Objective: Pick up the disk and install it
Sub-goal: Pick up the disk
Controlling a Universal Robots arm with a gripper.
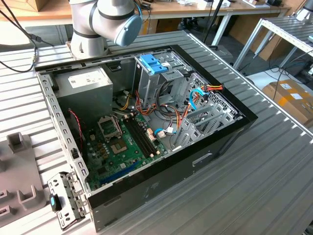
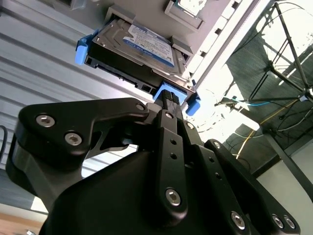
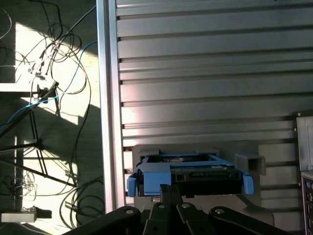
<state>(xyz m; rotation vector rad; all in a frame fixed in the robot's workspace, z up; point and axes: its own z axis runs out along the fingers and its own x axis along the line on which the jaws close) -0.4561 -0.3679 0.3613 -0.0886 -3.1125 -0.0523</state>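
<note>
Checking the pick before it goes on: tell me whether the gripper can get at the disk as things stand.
Probably yes. In both wrist views the gripper is right at the disk, its fingertips seemingly closed on the middle of the blue frame's near edge, and nothing stands between them.

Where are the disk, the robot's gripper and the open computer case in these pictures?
disk (image 2: 144, 41), second wrist view, on its labelled top face.
gripper (image 2: 168, 94), second wrist view, at its tip against the disk's blue frame.
computer case (image 1: 156, 183), exterior view, on its black side wall.
</note>
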